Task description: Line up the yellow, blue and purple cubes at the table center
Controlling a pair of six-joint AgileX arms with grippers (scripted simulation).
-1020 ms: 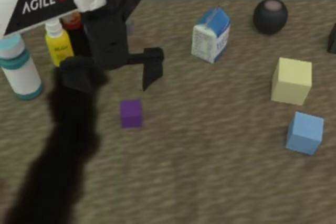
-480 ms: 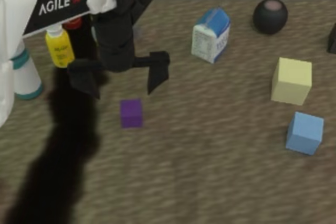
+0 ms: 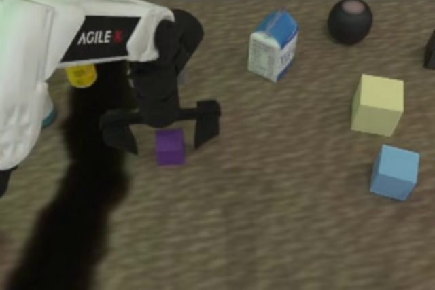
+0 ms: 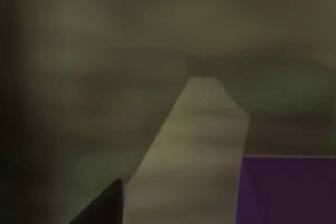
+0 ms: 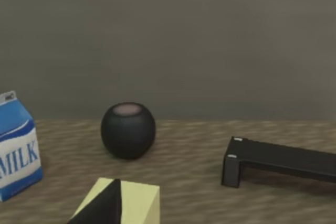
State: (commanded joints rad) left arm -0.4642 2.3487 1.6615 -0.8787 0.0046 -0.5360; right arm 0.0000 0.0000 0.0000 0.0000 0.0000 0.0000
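Fingers (image 3: 207, 121) of left gripper (image 3: 164, 129) stood wide apart, straddling purple cube (image 3: 169, 147) w/o touching, nothing held. Purple cube sat on table (image 3: 272, 222) at approx 9 o'clock from center. Yellow cube (image 3: 377, 104) at 3 o'clock near right edge, blue cube (image 3: 394, 172) just beside it at its 5 o'clock. Right gripper's state: cannot tell.
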